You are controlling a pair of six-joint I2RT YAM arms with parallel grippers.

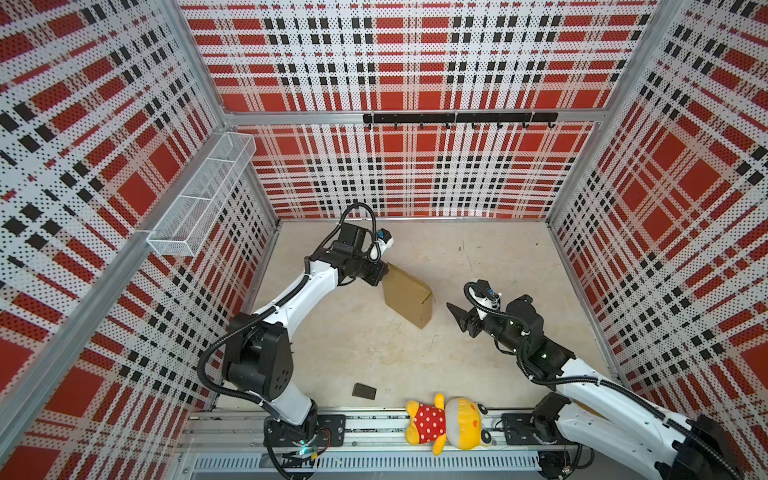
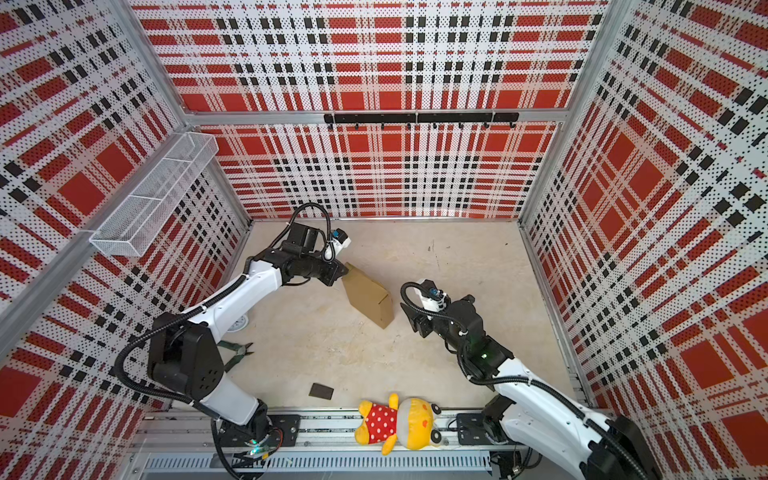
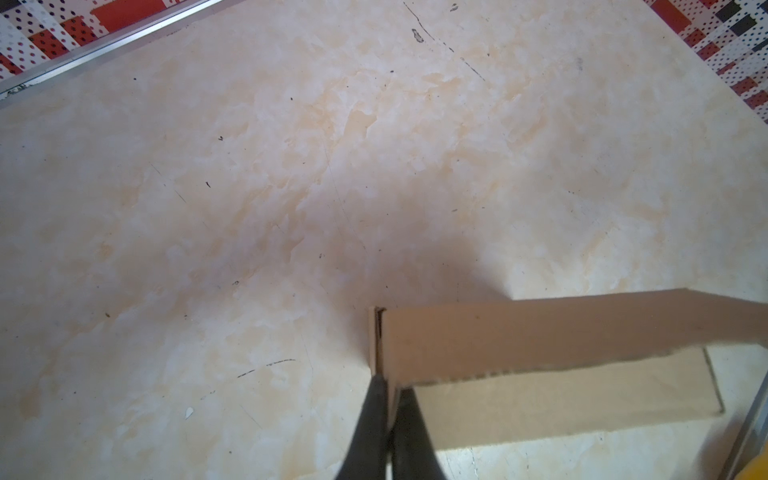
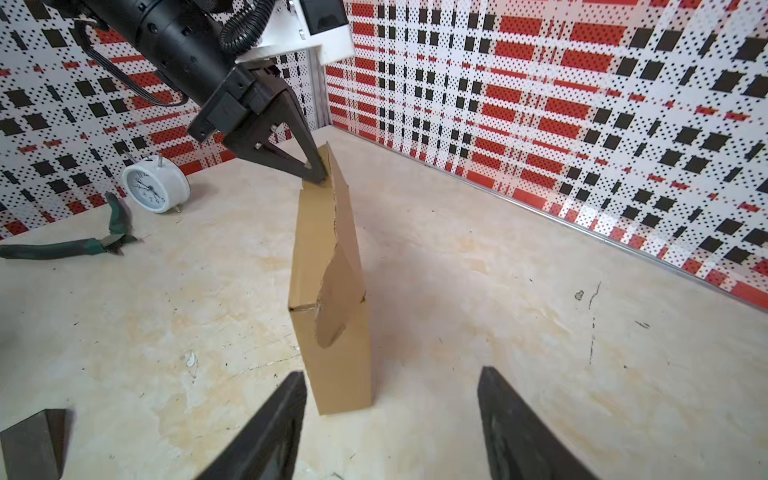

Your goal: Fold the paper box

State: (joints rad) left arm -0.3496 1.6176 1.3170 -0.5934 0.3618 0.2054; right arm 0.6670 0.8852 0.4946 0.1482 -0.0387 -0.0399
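**While the left claw [image 4: 316, 174] pinches the paper box [image 1: 407, 297], the right claw [image 4: 390, 372] holds nothing**

Where the table [image 1: 498, 257] is bare near its middle, there is one paper box. It is plain brown card, and it stands up on a thin side between the two claws. In the right wrist view, one flap with a wavy edge lies against its side.

There are two robot arms and two claws. The left claw has its two fingers [image 3: 374, 415] squeezed tight on a top corner of the paper box, at the end far from the other arm. The right claw is near the other end of the box but does not touch it. Its two fingers are spread wide apart, with nothing between them.

There is one soft toy [image 1: 446, 424]. It is yellow with a red shirt with white dots, and it lies on the metal rail [image 1: 374, 430] at the front, between the two arm bases. One small dark block [image 1: 364, 391] lies on the table near the left arm's base. One white clock [image 4: 156, 189] stands by the left wall, and one pair of green-handled pliers [image 4: 83, 245] lies near it. One white wire basket [image 1: 199, 195], split into three parts, hangs on the left wall. One black bar of hooks [image 1: 457, 117] is on the back wall.

The clock face has a ring of numbers, too small to read well.
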